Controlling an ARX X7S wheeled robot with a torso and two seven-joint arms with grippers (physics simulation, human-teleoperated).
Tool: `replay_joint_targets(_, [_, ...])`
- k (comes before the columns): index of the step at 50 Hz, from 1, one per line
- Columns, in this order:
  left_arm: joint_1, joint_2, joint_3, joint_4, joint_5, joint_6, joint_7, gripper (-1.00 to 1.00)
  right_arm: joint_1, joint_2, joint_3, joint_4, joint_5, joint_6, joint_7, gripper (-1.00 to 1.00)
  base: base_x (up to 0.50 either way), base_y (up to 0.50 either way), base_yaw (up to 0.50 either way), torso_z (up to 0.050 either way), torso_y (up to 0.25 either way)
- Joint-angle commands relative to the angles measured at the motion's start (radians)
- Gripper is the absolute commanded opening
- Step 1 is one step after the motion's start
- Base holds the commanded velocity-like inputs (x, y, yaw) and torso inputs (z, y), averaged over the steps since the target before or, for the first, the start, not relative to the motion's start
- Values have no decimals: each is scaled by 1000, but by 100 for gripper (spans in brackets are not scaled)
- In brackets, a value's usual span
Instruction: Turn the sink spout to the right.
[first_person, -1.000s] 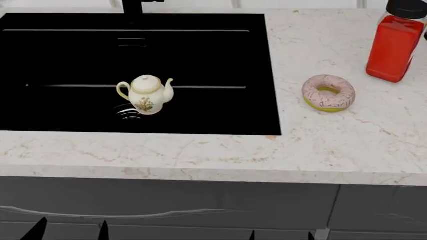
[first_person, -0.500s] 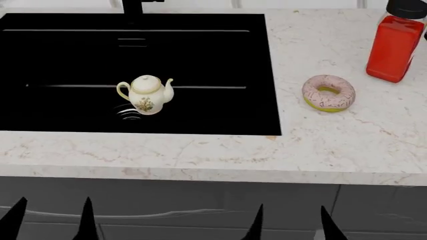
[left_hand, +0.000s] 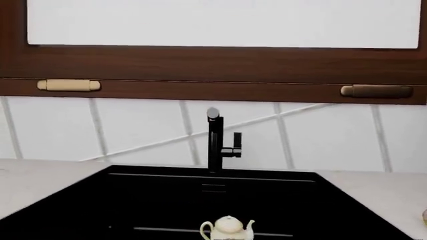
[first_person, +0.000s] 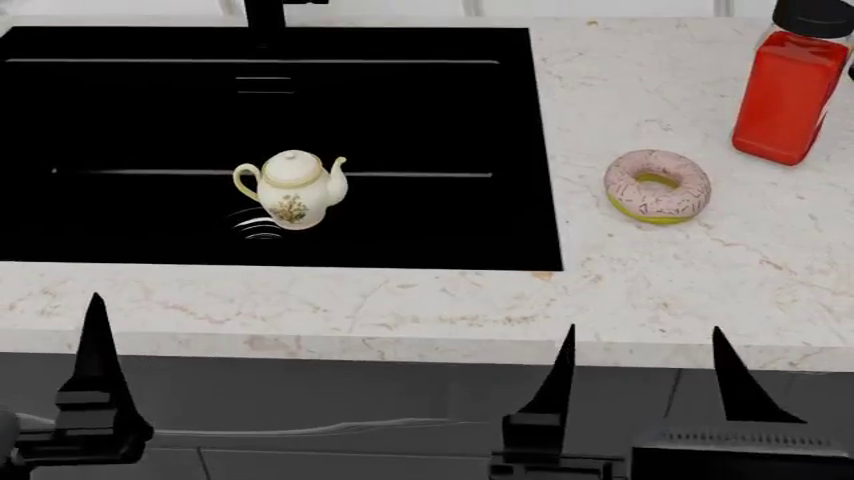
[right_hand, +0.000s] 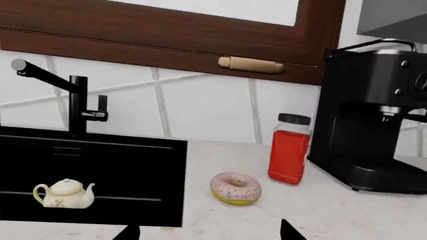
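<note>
While both grippers are held low at the near edge of the tabletop (first_person: 641, 290), nothing is touched by either. The right gripper (first_person: 647, 375) is seen with its jaws spread wide and empty, its two pointed fingertips (first_person: 563, 370) standing apart in front of the cabinet face. Only one fingertip of the left gripper (first_person: 96, 350) is caught by the head view, so how far its jaws are parted cannot be told. The sink spout (left_hand: 213, 142) is mounted behind the far rim of the sink (first_person: 400, 110), its post upright against the tiled wall and its tube arm angled out over the basin. A cream teapot (first_person: 291, 188) is set inside the sink. On the tabletop to the right, a pink donut (first_person: 655, 185) is placed near a red bottle (first_person: 790, 90), and a black coffee machine (right_hand: 373, 120) is seen beyond it.
</note>
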Motion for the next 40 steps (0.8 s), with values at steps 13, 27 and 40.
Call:
replay_joint_targets(13, [-102,-66,-53,166,-43,-155,-51,100,98,67,73,-205,30,209,25,100,0,0,0,0,0])
replay_joint_targets(27, [-118,-83,-73,202,-65,-192,-66,100,148,92,89,-245,39,262,27,100,0,0,0,0,0])
replay_joint_targets(40, [-124,-93,-87,231,-86,-215,-79,100,220,126,115,-234,42,290,24,100,0,0,0,0,0])
